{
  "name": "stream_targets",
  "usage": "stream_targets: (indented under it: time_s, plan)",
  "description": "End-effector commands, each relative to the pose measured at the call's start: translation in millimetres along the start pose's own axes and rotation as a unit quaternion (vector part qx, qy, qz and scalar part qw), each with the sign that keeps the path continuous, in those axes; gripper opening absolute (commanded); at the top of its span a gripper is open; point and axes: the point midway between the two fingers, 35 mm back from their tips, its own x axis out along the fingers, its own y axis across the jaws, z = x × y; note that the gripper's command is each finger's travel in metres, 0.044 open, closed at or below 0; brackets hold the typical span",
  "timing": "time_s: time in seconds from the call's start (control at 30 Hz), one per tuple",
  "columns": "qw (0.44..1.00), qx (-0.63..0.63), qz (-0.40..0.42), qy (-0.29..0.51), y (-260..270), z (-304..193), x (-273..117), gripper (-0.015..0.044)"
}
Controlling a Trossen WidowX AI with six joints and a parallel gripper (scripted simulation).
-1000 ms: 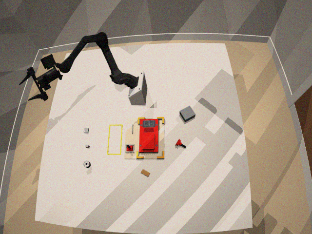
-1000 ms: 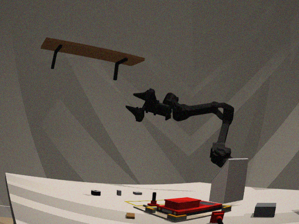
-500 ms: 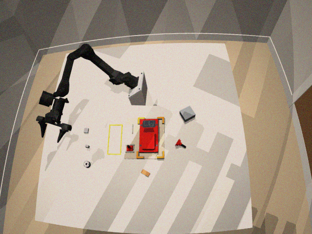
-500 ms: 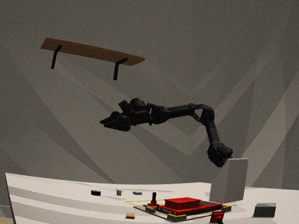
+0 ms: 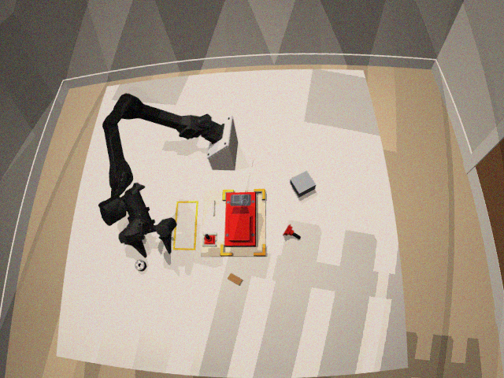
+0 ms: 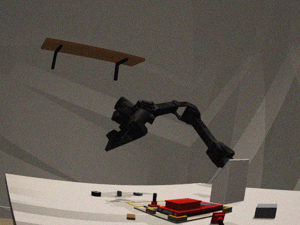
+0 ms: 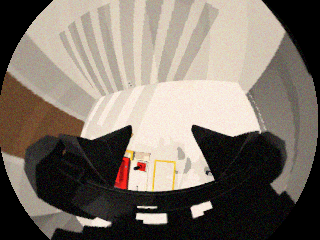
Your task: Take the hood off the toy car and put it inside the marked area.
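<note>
On the left, the black gripper (image 5: pixel 153 246) hangs high above the table (image 5: pixel 122 317) with jaws spread wide, holding nothing, a small ring (image 5: pixel 140 264) below. Right of it lie the yellow-outlined marked area (image 5: pixel 185 224), then the red toy car (image 5: pixel 240 220) with its hood (image 5: pixel 239 227) on, then a grey block (image 5: pixel 303 182).

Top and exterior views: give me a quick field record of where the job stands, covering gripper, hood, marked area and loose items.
gripper: open, nothing between the fingers, well above the table in the exterior view
gripper position: in the top view, beside the marked area, on the side away from the car
toy car: red, on its base plate
hood: on the car, not yet taken off
marked area: yellow outline, nothing inside
loose items: grey block, small brown block, white ring
</note>
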Motion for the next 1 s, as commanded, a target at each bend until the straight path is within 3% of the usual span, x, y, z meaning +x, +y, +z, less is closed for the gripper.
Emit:
stream_targets:
  time_s: [0.0, 0.27, 0.5, 0.6, 0.97]
  plan:
    - [0.997, 0.020, 0.025, 0.077, 46, -23, 23, 0.0440]
    - [0.964, 0.039, 0.008, 0.262, 147, -94, 47, 0.0440]
    - [0.922, 0.011, -0.104, 0.373, 210, -160, 42, 0.0440]
    - [0.913, -0.002, -0.139, 0.385, 220, -173, 38, 0.0440]
    - [0.913, -0.002, -0.139, 0.385, 215, -173, 39, 0.0440]
